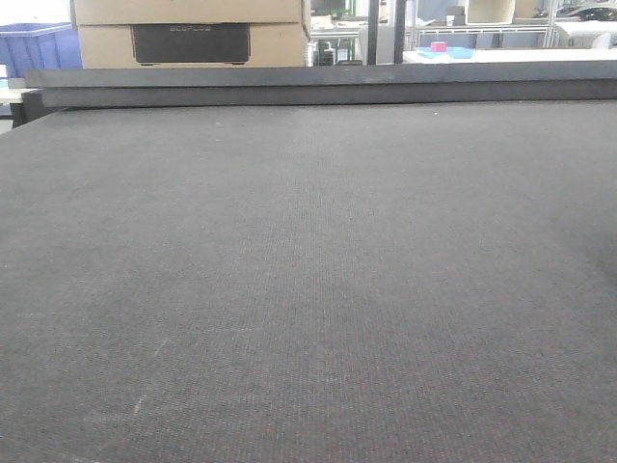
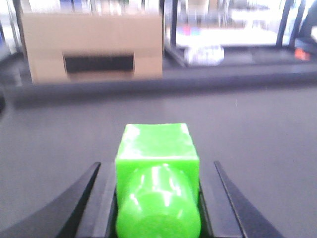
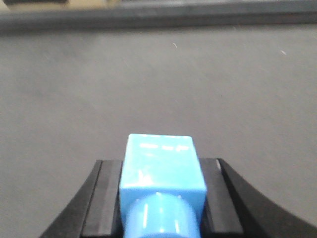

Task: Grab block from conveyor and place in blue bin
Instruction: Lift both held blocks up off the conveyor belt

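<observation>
A bright green block (image 2: 156, 145) with a round stud facing the camera sits between the black fingers (image 2: 101, 198) of my left gripper (image 2: 157, 171), which is shut on it above the dark grey conveyor (image 2: 262, 134). My right gripper (image 3: 161, 171) is shut on a light blue block (image 3: 161, 158) of the same shape, held over the belt (image 3: 148, 84). The front view shows only the bare woven conveyor (image 1: 308, 270); neither gripper appears there. A blue bin (image 1: 34, 46) shows partly at the far left, beyond the belt.
A low dark rail (image 1: 328, 87) runs along the belt's far edge. Behind it stands a cardboard box (image 1: 193, 34) with a black panel. Further back right, a small pink object (image 1: 439, 45) lies on a white table.
</observation>
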`<state>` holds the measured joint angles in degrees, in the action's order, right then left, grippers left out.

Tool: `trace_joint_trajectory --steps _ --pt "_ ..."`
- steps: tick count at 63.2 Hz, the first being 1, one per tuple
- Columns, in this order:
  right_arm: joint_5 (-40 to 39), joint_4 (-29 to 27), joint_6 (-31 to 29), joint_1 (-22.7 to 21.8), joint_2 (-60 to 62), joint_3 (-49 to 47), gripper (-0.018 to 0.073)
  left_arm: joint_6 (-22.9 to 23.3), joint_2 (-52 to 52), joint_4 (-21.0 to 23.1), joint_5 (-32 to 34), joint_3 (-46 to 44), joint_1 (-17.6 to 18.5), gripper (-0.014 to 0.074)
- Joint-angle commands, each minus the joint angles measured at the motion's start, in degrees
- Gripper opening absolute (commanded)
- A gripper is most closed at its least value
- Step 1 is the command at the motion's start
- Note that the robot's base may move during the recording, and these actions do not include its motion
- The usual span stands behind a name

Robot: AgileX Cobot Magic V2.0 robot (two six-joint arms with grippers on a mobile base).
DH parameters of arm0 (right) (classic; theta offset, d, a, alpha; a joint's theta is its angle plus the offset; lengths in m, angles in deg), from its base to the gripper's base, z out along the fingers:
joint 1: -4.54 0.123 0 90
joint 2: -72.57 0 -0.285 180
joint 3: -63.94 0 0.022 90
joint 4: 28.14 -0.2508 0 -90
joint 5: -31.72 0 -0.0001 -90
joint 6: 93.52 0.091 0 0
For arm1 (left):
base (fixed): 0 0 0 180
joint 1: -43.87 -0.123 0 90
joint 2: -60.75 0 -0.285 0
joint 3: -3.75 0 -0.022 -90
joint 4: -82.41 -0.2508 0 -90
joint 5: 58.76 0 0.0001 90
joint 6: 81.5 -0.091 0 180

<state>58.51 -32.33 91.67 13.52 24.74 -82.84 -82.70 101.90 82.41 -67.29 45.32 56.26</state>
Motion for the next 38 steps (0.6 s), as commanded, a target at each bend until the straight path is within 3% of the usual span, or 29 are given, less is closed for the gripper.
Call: trace_joint_trajectory --steps 1,6,18,38 --pt "-5.2 -4.0 -0.4 0.2 0.7 0.0 -0.0167 -0.1 -2.1 -1.1 1.9 0.0 0.0 -0.0111" --pt "-6.8 -4.5 -0.9 0.4 0.7 0.0 -0.0161 -0.1 -2.5 -1.1 1.5 0.0 0.0 -0.0111" --pt "-7.3 -4.5 -11.0 0.4 2.5 0.0 -0.0162 -0.1 -2.9 -1.0 0.5 0.0 0.0 -0.0111" --pt "-9.8 -4.4 -17.8 0.4 7.4 0.2 -0.0162 -0.1 -2.9 -1.0 0.6 0.0 0.0 -0.0111"
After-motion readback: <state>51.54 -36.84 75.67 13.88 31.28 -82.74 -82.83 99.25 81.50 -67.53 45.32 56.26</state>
